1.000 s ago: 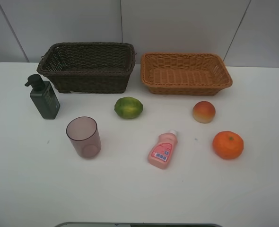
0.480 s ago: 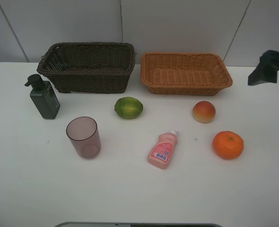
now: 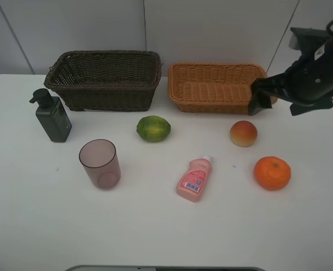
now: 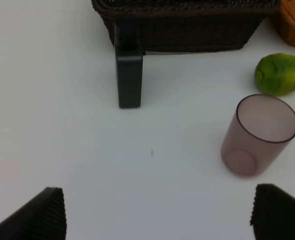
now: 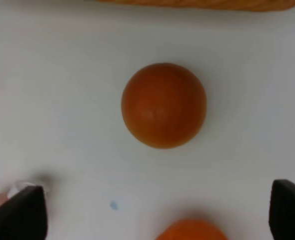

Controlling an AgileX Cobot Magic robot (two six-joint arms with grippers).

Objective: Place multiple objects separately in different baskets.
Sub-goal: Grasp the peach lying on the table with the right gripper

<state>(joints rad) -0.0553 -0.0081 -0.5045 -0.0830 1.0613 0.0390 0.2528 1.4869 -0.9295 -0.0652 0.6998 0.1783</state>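
Well, the right pincer [image 5: 155, 210], spread wide and empty, hung near the tan basket's [image 3: 211, 66] right end, its arm hiding that corner; the peach-red fruit [image 3: 243, 134] and orange [image 3: 272, 173] lay on the desk [image 3: 155, 231] below. The left pincer [image 4: 160, 214], also spread and empty, faced the cup [image 4: 260, 135], pump bottle [image 4: 129, 75], green fruit [image 4: 280, 74] and dark basket [image 4: 187, 30]. The pink bottle [image 3: 195, 179] lay mid-desk, apart.

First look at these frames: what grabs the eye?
The black right gripper, jaws open, hangs by the tan basket's right end, its wrist view centred on the peach-red fruit. The dark basket sits left of it; both are empty. The orange glows front right on the table.
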